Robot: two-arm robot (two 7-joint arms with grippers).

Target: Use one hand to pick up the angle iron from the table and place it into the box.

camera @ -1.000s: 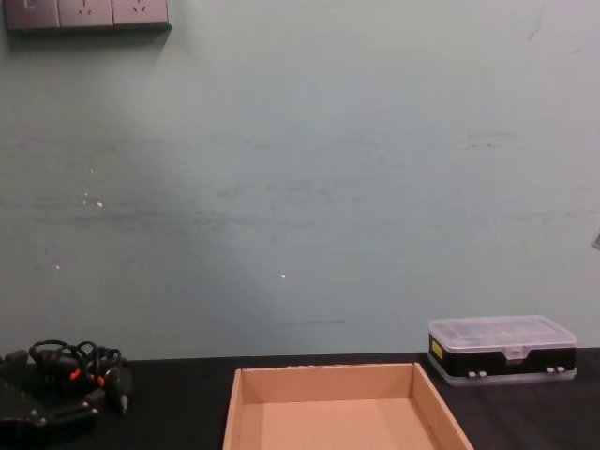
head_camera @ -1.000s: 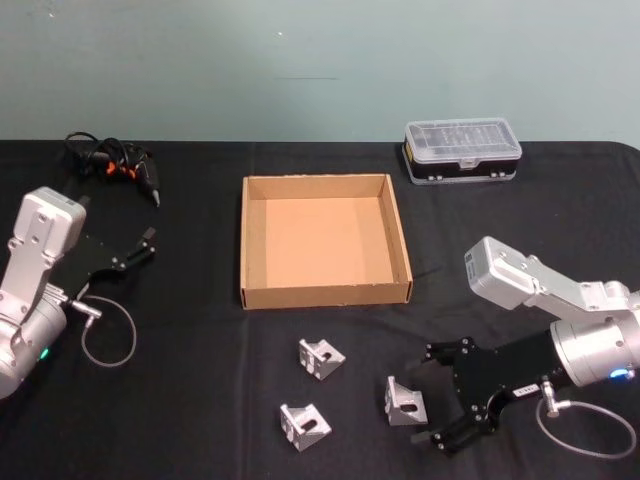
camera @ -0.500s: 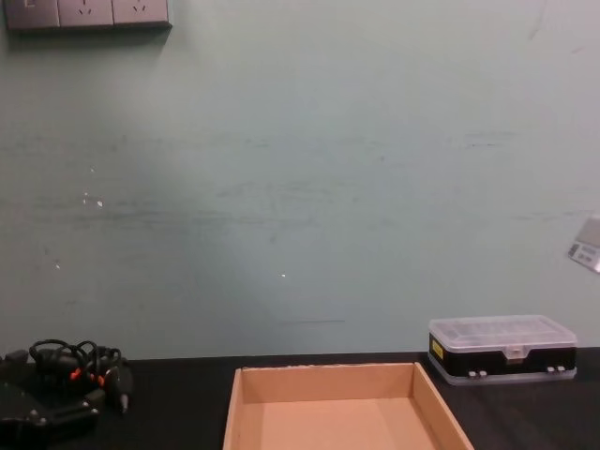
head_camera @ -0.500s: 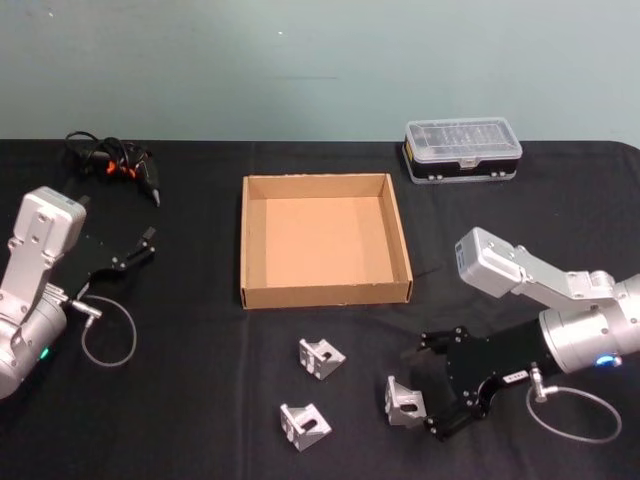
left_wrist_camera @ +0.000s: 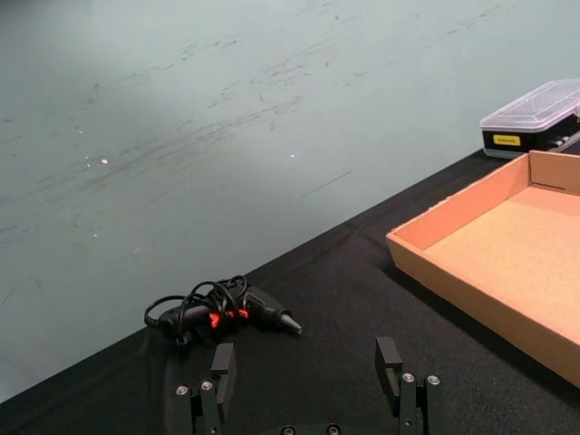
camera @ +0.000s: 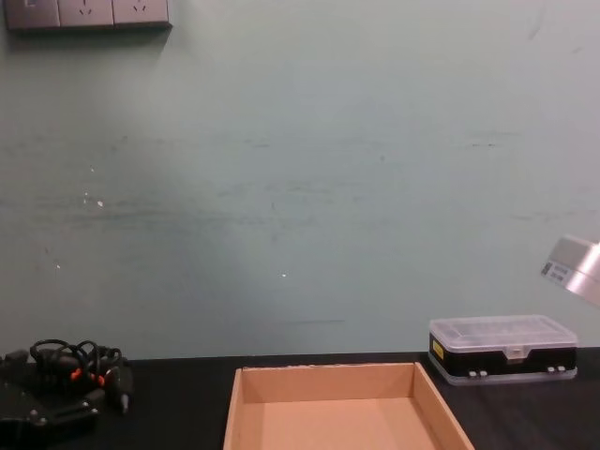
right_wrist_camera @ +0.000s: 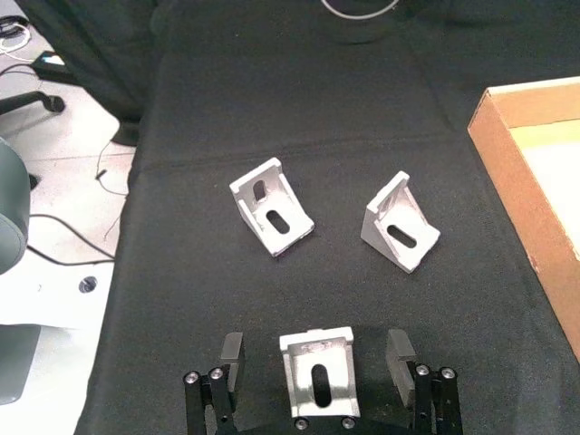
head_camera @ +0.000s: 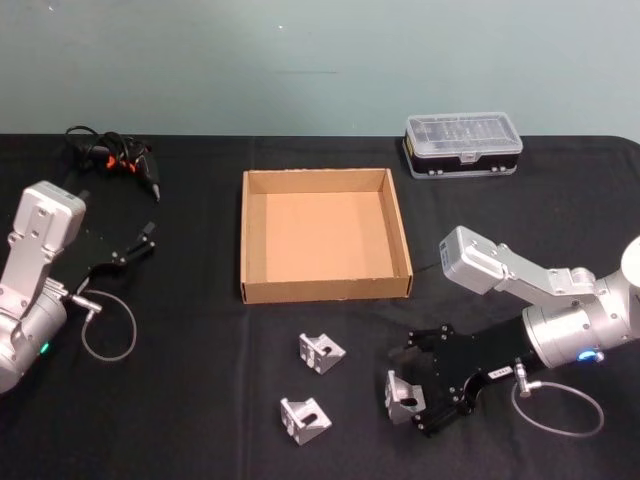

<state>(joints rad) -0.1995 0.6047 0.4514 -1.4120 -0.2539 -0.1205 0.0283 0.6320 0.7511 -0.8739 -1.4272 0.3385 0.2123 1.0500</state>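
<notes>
Head view: the right end effector (head_camera: 417, 389), fingers apart, sits around one angle iron (head_camera: 402, 396) on the counter (head_camera: 200, 400). The box (head_camera: 325, 292) holds nothing yet. The left end effector (head_camera: 145, 243) rests, apart, at left.

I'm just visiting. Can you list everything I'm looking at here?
Table: one, black, under everything.
Box: one, brown cardboard, mid-table, empty.
Angle irons: three, silver, on the table before the box: box-side angle iron, front angle iron, right-hand angle iron.
Plastic case: one, clear lid, black base, far right.
Glue gun with coiled cord: one, black and orange, far left.
Wall sockets: one row, grey, high on the wall.
Right gripper: one, black, open around the right-hand angle iron.
Left gripper: one, black, open, over the table's left side.
</notes>
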